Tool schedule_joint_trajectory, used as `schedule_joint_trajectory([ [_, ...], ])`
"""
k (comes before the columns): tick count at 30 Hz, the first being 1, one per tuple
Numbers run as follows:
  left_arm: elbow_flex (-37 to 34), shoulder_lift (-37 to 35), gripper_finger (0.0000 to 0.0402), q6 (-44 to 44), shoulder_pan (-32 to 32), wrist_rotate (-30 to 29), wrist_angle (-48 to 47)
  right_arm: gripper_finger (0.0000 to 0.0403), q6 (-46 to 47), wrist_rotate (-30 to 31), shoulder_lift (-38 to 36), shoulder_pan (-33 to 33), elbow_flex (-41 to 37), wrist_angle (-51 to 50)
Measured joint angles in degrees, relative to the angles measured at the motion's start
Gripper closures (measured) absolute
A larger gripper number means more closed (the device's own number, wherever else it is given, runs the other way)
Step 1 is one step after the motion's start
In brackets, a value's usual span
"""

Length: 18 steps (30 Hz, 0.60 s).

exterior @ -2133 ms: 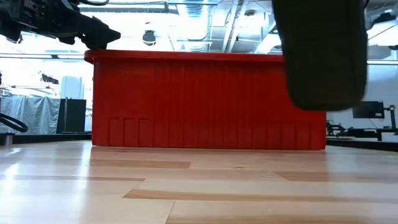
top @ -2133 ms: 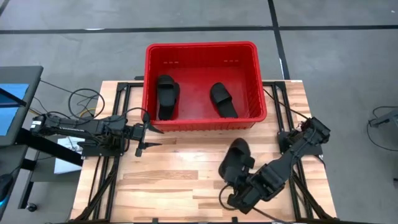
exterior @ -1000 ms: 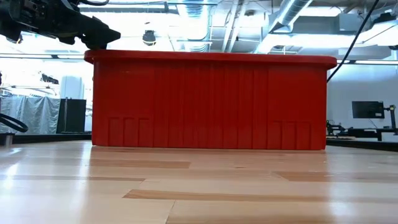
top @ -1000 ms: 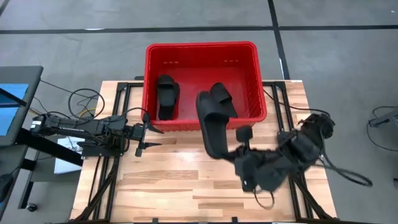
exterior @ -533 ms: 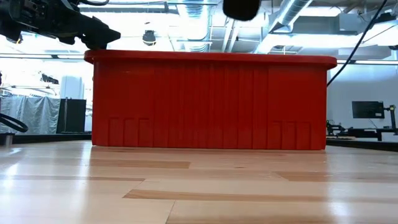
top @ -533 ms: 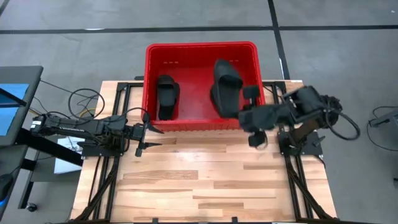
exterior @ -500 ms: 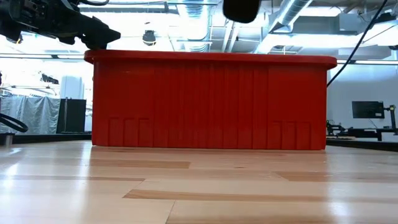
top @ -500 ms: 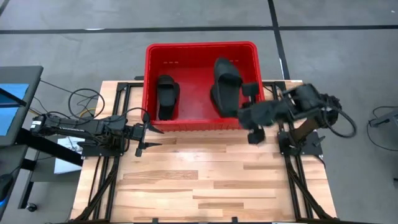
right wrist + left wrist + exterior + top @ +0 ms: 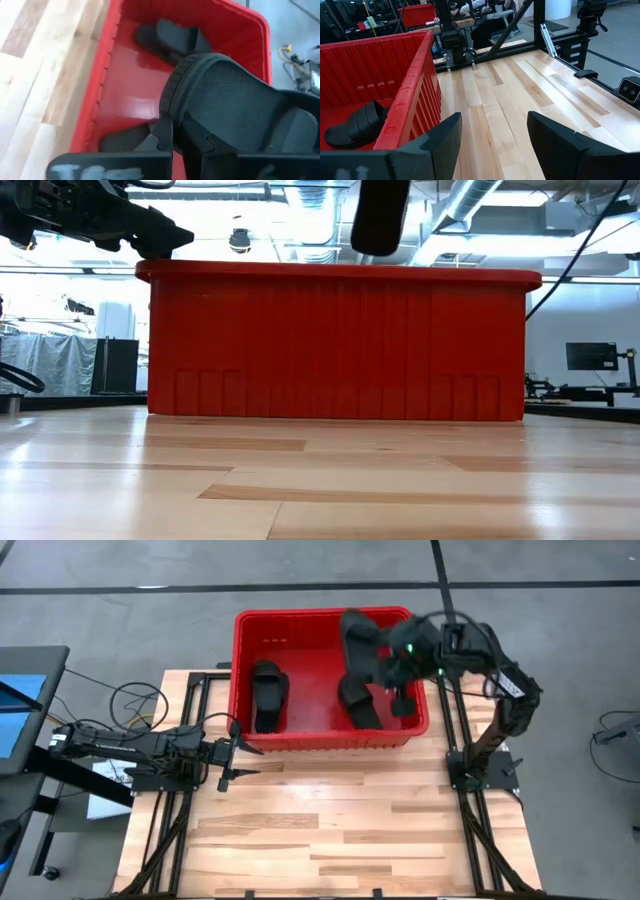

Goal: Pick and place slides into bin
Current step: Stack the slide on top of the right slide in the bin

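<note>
Right tool (image 9: 385, 660): over the bin's right half, clamped on a black slide (image 9: 358, 640) held above the floor; in the low view the slide hangs above the rim. Left tool (image 9: 232, 748): fingers spread apart, nothing between them, at the bin's front left corner over the table (image 9: 320, 830). Bin (image 9: 325, 737): red crate at the table's far edge; contents two slides on the floor, one left (image 9: 268, 695), one right (image 9: 358, 703)

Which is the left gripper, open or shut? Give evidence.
Open. In the left wrist view the left gripper shows its two dark fingers spread apart with bare table between them, holding nothing.
</note>
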Motion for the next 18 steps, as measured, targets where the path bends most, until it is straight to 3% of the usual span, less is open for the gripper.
schedule_joint_trajectory([
  [7,0.00,0.01,0.0183,0.00,0.00,0.00,0.00,0.0402,-3.51,-4.73,-1.06,-9.30,-9.95,4.50],
  [18,0.00,0.01,0.0183,0.00,0.00,0.00,0.00,0.0403,-5.23,-9.63,-8.21,-16.01,-33.38,16.67],
])
